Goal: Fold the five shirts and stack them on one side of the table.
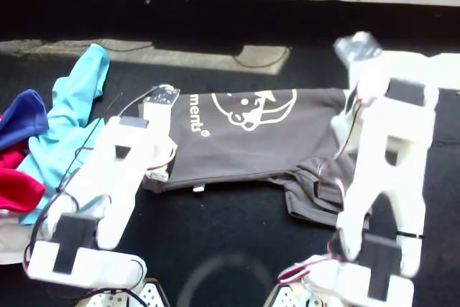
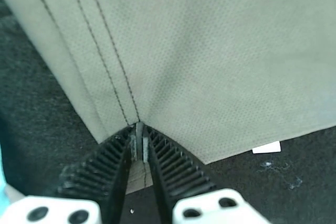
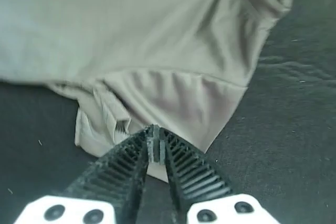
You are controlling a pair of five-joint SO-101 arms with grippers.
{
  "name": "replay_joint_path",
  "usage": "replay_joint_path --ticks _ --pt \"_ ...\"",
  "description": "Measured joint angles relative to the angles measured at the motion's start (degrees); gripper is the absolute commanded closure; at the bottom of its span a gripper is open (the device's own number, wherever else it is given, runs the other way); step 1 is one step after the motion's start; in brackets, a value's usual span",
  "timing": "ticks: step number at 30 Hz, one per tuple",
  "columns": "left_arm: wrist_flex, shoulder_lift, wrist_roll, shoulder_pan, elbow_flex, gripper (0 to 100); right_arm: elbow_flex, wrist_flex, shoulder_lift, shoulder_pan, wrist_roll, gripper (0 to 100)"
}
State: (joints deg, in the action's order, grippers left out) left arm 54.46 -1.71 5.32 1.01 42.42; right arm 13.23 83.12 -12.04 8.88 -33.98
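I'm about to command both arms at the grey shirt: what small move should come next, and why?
Probably raise both arms slightly, together. The left jaws are shut on the grey shirt at its hem corner, the right jaws beside its bunched sleeve, and it lies unfolded; an even lift should free that side for folding.

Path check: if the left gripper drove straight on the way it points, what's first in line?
The shirt: the left gripper is shut on its hem, and more of that cloth lies straight ahead, though depth is unclear.
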Motion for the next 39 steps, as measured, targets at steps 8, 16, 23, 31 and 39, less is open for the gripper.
replay_joint_path --ticks 8,16,23,31,39 --pt "-2.46 -0.79 0.00 0.00 1.58 99 33.41 -28.92 -6.77 -1.67 -3.34 99.1" --pt "-2.46 -0.79 0.00 0.00 1.58 99 45.19 -35.34 -8.00 -7.21 -3.34 99.1" --pt "-2.46 -0.79 0.00 0.09 1.58 99 45.27 -28.04 -11.43 -8.62 -3.34 99.1" --pt "-2.46 -0.79 0.00 0.26 1.58 99 45.63 -20.66 -32.97 -8.18 -3.52 99.0" --pt "-2.46 -0.79 0.00 0.26 1.58 99 53.71 -15.47 -51.60 -4.22 -10.46 82.7"
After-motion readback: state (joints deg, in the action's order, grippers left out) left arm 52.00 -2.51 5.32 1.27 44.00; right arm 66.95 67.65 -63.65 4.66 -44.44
